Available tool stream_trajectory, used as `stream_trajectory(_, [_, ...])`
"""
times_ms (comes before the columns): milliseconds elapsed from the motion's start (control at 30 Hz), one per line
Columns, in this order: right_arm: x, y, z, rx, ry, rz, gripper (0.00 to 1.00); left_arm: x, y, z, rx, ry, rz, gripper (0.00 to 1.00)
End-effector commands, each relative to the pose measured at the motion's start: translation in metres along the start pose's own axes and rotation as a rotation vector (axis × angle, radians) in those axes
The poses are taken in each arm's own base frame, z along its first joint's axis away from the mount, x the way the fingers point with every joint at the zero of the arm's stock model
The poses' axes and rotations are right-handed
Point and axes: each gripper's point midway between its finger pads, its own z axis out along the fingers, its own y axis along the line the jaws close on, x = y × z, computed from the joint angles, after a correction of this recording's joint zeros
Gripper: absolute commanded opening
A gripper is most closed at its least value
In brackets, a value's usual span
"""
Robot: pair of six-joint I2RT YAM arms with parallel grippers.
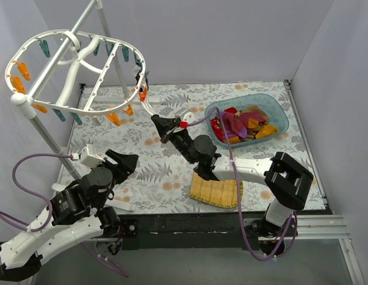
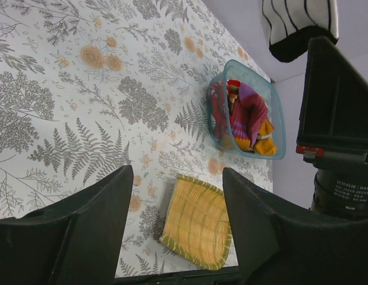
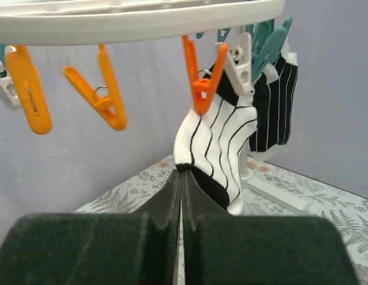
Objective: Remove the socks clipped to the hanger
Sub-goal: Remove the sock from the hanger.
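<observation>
The white oval hanger (image 1: 121,43) hangs at the back left with orange and teal clips; its rim (image 3: 142,15) crosses the top of the right wrist view. A black-and-white striped sock (image 3: 216,136) hangs from a white clip, and a second striped sock (image 3: 276,101) hangs behind it. My right gripper (image 3: 182,178) is shut on the lower edge of the nearer sock; in the top view it (image 1: 163,127) sits just below the hanger's near right rim. My left gripper (image 1: 127,161) is open and empty above the table's left side (image 2: 178,178). A striped sock (image 2: 299,27) shows at the top right of the left wrist view.
A clear teal bin (image 1: 279,110) at the back right holds several red, purple and orange socks (image 1: 243,124). A woven yellow tray (image 1: 216,191) lies near the front edge. The grey-white stand pole (image 1: 47,139) slants down at the left. Empty orange clips (image 3: 106,98) dangle from the rim.
</observation>
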Motion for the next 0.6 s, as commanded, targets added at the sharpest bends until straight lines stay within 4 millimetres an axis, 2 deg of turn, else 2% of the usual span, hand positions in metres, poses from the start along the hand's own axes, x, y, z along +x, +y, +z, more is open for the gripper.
stream_trajectory(0, [-0.032, -0.003, -0.011, 0.029, -0.052, -0.044, 0.01, 0.0, -0.008, 0.004, 0.032, -0.012, 0.018, 0.61])
stream_trajectory(333, [-0.044, 0.014, -0.035, -0.009, -0.029, -0.076, 0.01, 0.003, -0.024, 0.007, 0.081, -0.006, 0.017, 0.62])
stream_trajectory(567, [-0.039, 0.033, -0.053, -0.055, 0.005, -0.09, 0.01, 0.004, -0.027, 0.008, 0.095, -0.004, 0.01, 0.63])
